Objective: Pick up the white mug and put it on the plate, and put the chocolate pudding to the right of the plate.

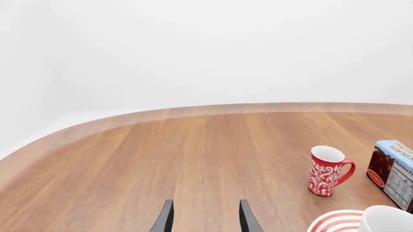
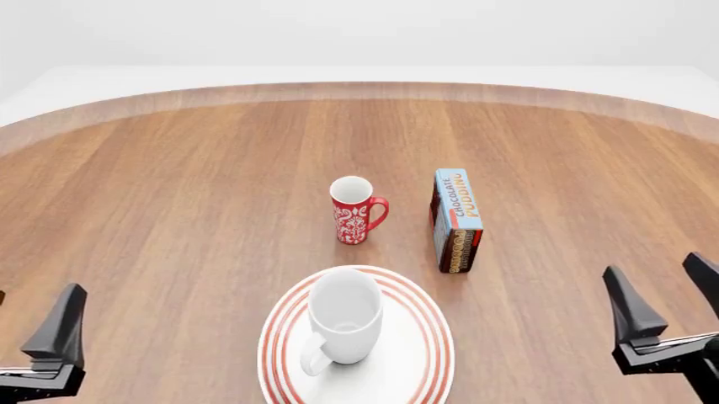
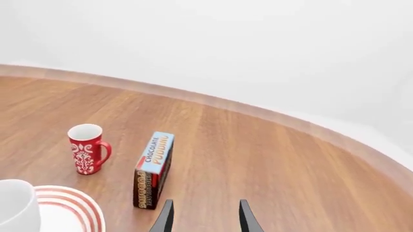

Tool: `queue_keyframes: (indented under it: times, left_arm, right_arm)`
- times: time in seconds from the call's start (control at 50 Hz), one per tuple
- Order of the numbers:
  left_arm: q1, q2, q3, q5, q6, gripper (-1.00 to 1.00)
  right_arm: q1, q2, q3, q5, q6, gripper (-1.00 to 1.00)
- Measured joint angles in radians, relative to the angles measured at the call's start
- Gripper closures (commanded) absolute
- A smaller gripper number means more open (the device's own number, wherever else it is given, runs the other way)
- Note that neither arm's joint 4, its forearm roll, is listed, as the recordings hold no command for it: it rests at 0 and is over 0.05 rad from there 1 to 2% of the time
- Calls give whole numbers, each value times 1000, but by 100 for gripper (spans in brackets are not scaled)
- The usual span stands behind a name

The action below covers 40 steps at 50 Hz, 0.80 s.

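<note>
One round wooden table with a pale raised rim, plain white surroundings beyond. One large round white plate with red rings at 6 o'clock. One plain white ceramic mug stands upright on that plate. One chocolate pudding carton, light-blue face up, stands on edge at 1 o'clock from the plate. One slim red patterned mug at 12 o'clock. Two grippers: left gripper and right gripper, both with fingers apart, holding nothing.

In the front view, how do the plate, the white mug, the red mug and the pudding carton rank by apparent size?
1. plate
2. white mug
3. and 4. pudding carton and red mug: carton looks slightly larger, though nearly alike.
</note>
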Motion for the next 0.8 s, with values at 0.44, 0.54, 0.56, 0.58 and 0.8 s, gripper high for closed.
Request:
queue_keyframes:
  times: [0.44,0.54,0.56,0.58,0.8]
  left_arm:
    - [-2,-27,0,25,-8,-100]
    - [-3,-28,0,26,-9,-100]
    - [-3,-28,0,26,-9,-100]
    - [-3,-28,0,26,-9,-100]
    - [-5,-25,0,23,-13,-100]
  right_arm:
    - [28,154,-87,-61,-40,-100]
    - [32,188,-105,-77,-47,-100]
    - [33,195,-108,-81,-48,-100]
    - [34,203,-111,-84,-49,-100]
    - [47,279,-151,-116,-65,-100]
